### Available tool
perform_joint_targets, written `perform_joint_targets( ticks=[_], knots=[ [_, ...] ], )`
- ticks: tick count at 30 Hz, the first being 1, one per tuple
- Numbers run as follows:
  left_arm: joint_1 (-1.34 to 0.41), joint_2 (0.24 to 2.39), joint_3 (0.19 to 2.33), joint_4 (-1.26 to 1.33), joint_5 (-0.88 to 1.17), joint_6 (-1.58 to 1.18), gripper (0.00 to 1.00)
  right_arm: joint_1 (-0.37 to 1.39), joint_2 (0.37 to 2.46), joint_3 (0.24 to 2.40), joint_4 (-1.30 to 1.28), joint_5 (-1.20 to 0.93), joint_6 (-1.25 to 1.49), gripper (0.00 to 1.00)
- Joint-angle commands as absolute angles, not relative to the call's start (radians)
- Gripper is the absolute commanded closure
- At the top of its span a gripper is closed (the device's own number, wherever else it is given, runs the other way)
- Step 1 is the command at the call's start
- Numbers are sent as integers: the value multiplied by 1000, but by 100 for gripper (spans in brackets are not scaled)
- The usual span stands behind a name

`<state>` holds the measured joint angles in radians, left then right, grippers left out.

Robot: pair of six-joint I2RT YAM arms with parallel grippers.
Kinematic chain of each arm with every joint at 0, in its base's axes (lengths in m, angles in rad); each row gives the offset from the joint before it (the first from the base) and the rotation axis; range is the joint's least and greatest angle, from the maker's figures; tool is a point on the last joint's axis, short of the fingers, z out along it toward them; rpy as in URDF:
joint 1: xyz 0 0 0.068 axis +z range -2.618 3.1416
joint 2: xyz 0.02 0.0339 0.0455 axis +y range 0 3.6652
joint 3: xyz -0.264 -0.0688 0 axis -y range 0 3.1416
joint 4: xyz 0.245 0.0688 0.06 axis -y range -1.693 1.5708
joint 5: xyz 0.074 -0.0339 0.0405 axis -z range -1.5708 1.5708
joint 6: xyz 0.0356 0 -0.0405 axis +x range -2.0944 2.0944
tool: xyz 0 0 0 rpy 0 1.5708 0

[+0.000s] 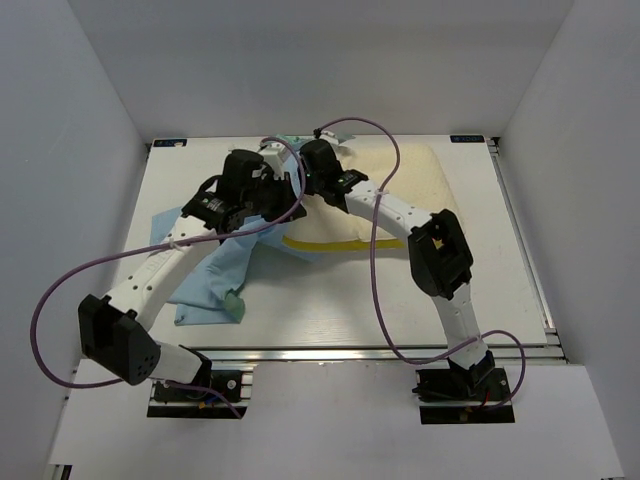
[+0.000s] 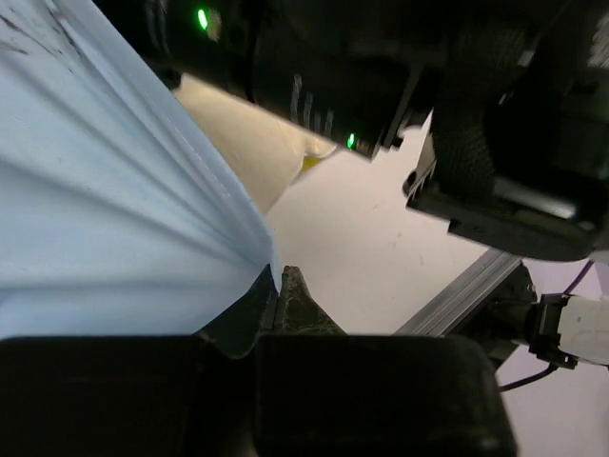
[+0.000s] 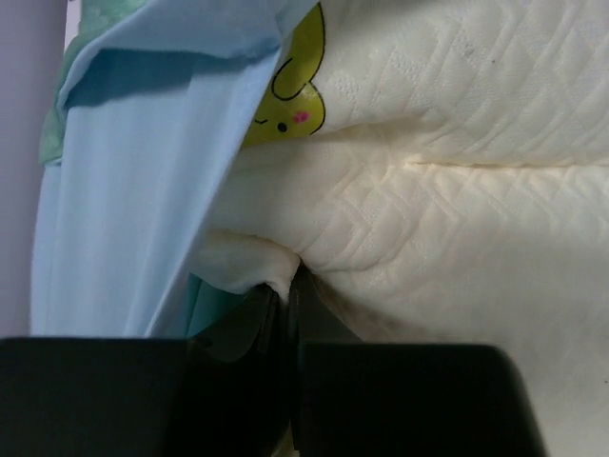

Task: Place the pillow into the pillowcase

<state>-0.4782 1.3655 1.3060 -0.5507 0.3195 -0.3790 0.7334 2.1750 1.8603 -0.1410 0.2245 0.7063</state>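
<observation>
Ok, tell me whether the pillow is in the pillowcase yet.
Mostly out: the cream pillow lies largely bare, with the blue pillowcase overlapping only its left end.

pillow point(image 1: 420, 185): cream, quilted zigzag texture, yellow edge, yellow cartoon-face print near one corner. Lies flat, spreading away from the right fingers point(image 3: 312, 309), which pinch a fold of its near edge. pillowcase point(image 1: 212, 280): light blue, mint-green inside, limp and crumpled, overlapping the pillow's left end. A taut pleated bunch is clamped between the left fingers point(image 2: 297, 303).
</observation>
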Motion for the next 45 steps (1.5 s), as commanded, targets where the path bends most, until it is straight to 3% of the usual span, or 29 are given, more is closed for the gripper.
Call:
perform_joint_targets(
  ticks=[1,9,12,17,18,21,22,26,32,35,36,39,40,45],
  knots=[
    [-549,1367,1359,-635,393,-408,100,638,2191,1945,-95,330,840,100],
    [-549,1331,1210,-611,356,-436,100,469,2180,1928,-120,192,1002,100],
    [-549,1330,1193,-575,357,-459,100,460,2178,1924,-89,164,1000,100],
    [-549,1439,1261,-560,316,-449,100,477,2168,1815,67,-64,872,100],
    [-549,1460,1272,-539,321,-449,100,479,2151,1790,90,-99,855,86],
    [-549,1534,1307,-487,351,-463,100,479,2094,1686,179,-204,769,60],
    [-549,1566,1315,-476,357,-469,100,477,2077,1665,202,-230,743,44],
    [-549,1618,1351,-440,379,-479,100,453,1956,1545,261,-389,587,20],
    [-549,1623,1373,-430,364,-472,100,414,1800,1520,57,-595,280,18],
    [-549,1618,1400,-429,360,-468,100,408,1694,1464,-61,-660,-16,18],
    [-548,1621,1423,-436,360,-466,100,408,1645,1415,-134,-695,-229,17],
    [-545,1624,1471,-466,345,-463,100,410,1556,1312,-263,-718,-540,15],
    [-537,1628,1503,-475,327,-469,100,410,1536,1242,-305,-721,-783,14],
    [-505,1643,1577,-512,336,-483,100,439,1417,1026,-233,-608,-1090,12]
  ],
)
